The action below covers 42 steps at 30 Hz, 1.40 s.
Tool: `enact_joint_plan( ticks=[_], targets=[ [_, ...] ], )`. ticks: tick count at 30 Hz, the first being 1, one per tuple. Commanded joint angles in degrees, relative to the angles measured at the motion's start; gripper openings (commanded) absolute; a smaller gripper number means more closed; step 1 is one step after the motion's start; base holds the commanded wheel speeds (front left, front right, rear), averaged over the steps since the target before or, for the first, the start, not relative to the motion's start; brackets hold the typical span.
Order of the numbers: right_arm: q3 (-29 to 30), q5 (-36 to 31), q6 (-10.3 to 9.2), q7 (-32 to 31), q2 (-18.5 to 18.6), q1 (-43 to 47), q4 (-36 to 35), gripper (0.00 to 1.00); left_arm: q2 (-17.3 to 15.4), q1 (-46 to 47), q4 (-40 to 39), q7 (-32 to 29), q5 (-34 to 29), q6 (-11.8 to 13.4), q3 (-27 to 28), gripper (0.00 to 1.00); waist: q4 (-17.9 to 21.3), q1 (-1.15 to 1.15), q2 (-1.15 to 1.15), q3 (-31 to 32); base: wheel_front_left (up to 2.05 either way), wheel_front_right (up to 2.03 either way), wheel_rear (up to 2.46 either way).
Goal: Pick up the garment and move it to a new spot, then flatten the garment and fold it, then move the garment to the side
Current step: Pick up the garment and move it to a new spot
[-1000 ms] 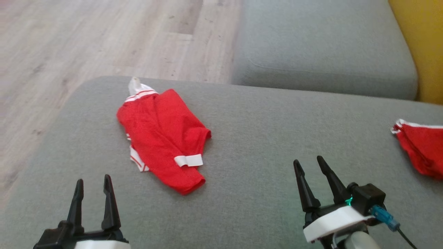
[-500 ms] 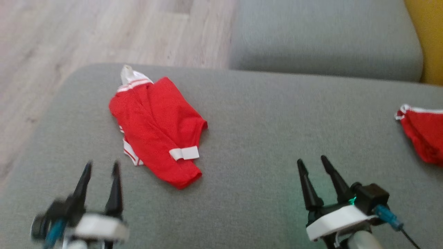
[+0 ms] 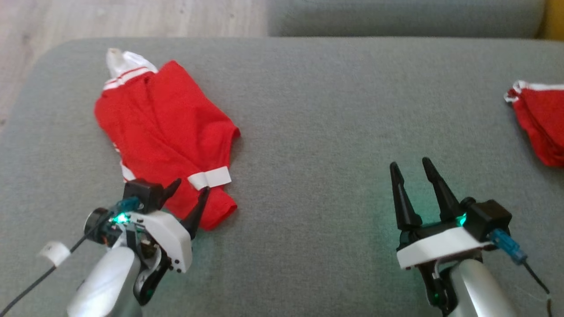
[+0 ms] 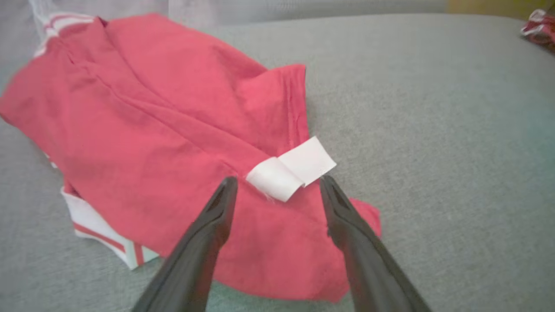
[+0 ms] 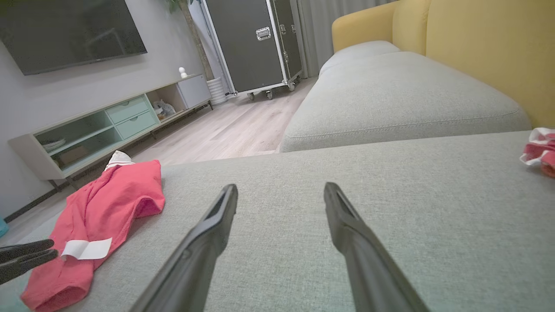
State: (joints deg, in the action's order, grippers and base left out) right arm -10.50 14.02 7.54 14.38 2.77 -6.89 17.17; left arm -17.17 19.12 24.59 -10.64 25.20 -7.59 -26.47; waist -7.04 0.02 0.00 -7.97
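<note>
A red garment [image 3: 163, 132] with white striped trim lies crumpled on the grey sofa cushion [image 3: 317, 132] at the left. A white label [image 3: 210, 178] sits near its near edge. My left gripper [image 3: 190, 190] hangs open just over that near edge, its fingers either side of the white label [image 4: 291, 169] on the red garment [image 4: 151, 130], holding nothing. My right gripper [image 3: 413, 169] stands open over bare cushion at the right. In the right wrist view the garment [image 5: 99, 208] lies at the left, and the right gripper [image 5: 281, 190] points across the cushion.
A second red and white cloth [image 3: 539, 123] lies at the cushion's right edge. Another grey cushion [image 5: 399, 95] and a yellow sofa back [image 5: 485, 47] lie beyond. Wooden floor [image 3: 110, 17] runs past the far left edge. A TV unit [image 5: 108, 125] stands across the room.
My left arm has swung forward and inward until its open fingers reach the garment's near edge. The head view has tilted down and closer. The right gripper has hardly moved.
</note>
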Motion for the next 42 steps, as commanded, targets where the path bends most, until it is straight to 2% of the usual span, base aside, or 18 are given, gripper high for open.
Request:
enact_joint_plan(
  ticks=[1,11,12,13,17,21,25,28,35,42],
  targets=[
    [-1.09,-0.32,-0.05,0.62,0.1,-2.42,-2.17,1.0,-2.06,3.95,-0.18,-0.33,0.49,0.11,1.49,1.0,1.23,-0.02,0.0,-1.43,0.0,0.0,0.0],
    [-0.48,-0.38,-0.05,0.62,0.1,-3.14,-2.41,1.0,-1.7,7.67,7.14,0.82,1.92,0.11,-2.14,1.0,2.44,-0.02,0.0,-2.7,0.0,0.0,0.0],
    [-0.46,-0.38,-0.05,0.62,0.1,-3.18,-2.34,1.0,-1.74,7.78,7.44,0.82,2.39,0.11,-2.91,0.42,2.47,-0.02,0.0,-2.65,0.0,0.0,0.0],
    [-0.46,-0.4,-0.05,0.62,0.1,-3.24,-2.26,1.0,-1.81,7.87,7.7,0.92,2.89,0.11,-3.53,0.0,2.5,-0.02,0.0,-2.57,0.0,0.0,0.0],
    [-0.51,-0.51,-0.05,0.62,0.1,-3.44,-2.07,1.0,-2.43,8.41,8.13,3.59,3.83,0.11,-4.63,0.0,2.67,-0.02,0.0,-2.03,0.0,0.0,0.0],
    [-0.61,-0.41,-0.05,0.62,0.1,-3.43,-1.83,1.0,-2.97,9.43,6.29,11.26,2.94,0.12,-3.74,0.0,3.1,-0.02,0.0,-0.83,0.0,0.0,0.0],
    [-0.93,0.02,-0.05,0.62,0.1,-3.22,-1.44,1.0,-3.43,10.41,1.03,19.62,1.76,0.76,-2.17,0.0,4.0,-0.02,0.0,0.81,0.0,0.0,0.0],
    [-1.21,0.43,-0.05,0.62,0.1,-3.12,-1.34,1.0,-4.14,11.45,-5.17,23.02,0.69,1.76,-0.84,0.0,5.03,-0.02,0.0,1.68,0.0,0.0,0.0],
    [-1.94,1.35,-0.05,0.62,0.1,-3.44,-1.7,1.0,-6.09,14.83,-18.19,24.27,0.26,3.38,2.92,0.0,8.24,-0.02,0.0,1.78,0.0,0.0,0.0],
    [-2.93,2.93,-0.05,0.62,0.1,-5.15,-2.76,1.0,-9.46,23.17,-24.32,17.8,-1.24,2.5,2.53,0.0,13.02,-0.02,0.0,-0.62,0.0,0.0,0.0]
  ],
)
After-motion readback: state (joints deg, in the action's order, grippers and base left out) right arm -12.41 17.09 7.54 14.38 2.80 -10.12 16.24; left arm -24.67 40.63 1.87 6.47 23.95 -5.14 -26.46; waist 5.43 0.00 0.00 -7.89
